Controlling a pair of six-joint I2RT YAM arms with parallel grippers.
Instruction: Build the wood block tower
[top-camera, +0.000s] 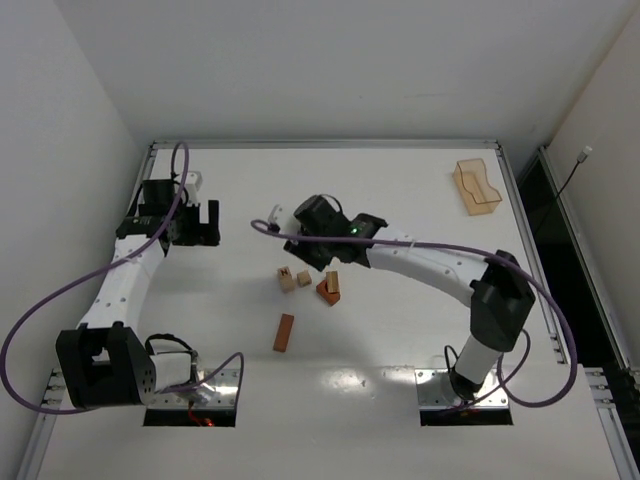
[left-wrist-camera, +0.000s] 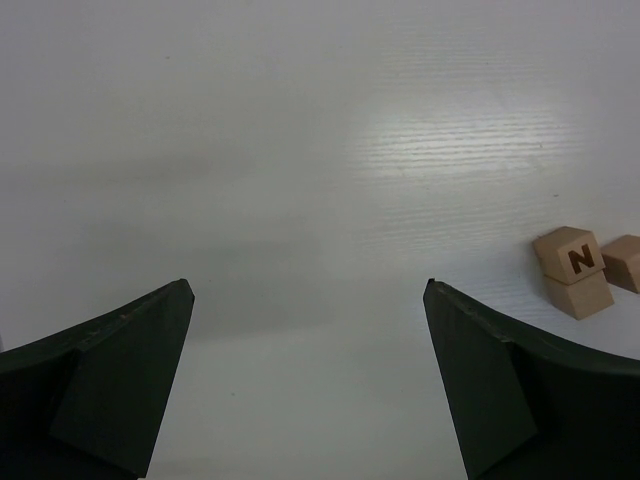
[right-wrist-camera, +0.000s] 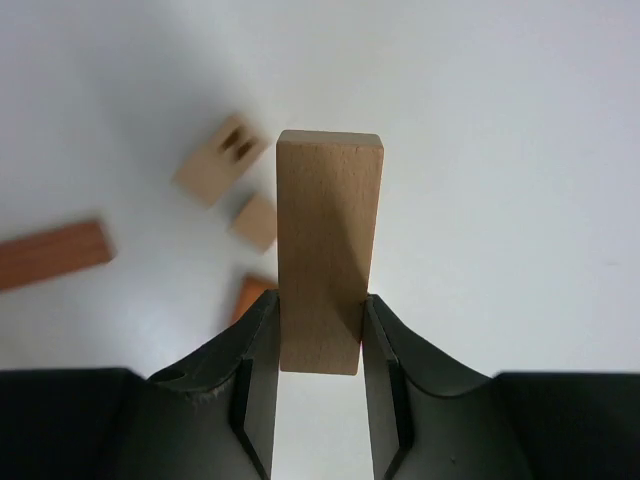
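Note:
My right gripper (right-wrist-camera: 320, 300) is shut on an upright light tan bar (right-wrist-camera: 328, 230) and holds it above the table. Blurred below it lie three tan cubes (right-wrist-camera: 218, 160), a reddish bar (right-wrist-camera: 50, 255) and an orange block (right-wrist-camera: 250, 297). In the top view the right gripper (top-camera: 305, 250) hovers just behind the tan cubes (top-camera: 287, 279), the orange block (top-camera: 327, 293) and the reddish bar (top-camera: 284, 332). My left gripper (top-camera: 197, 222) is open and empty at the left, over bare table (left-wrist-camera: 307, 285). A tan cube marked N (left-wrist-camera: 570, 255) shows at the right edge of its view.
A translucent orange tray (top-camera: 477, 187) stands at the back right. White walls enclose the table, with a raised rim (top-camera: 320, 144) along the far edge. Purple cables loop beside both arms.

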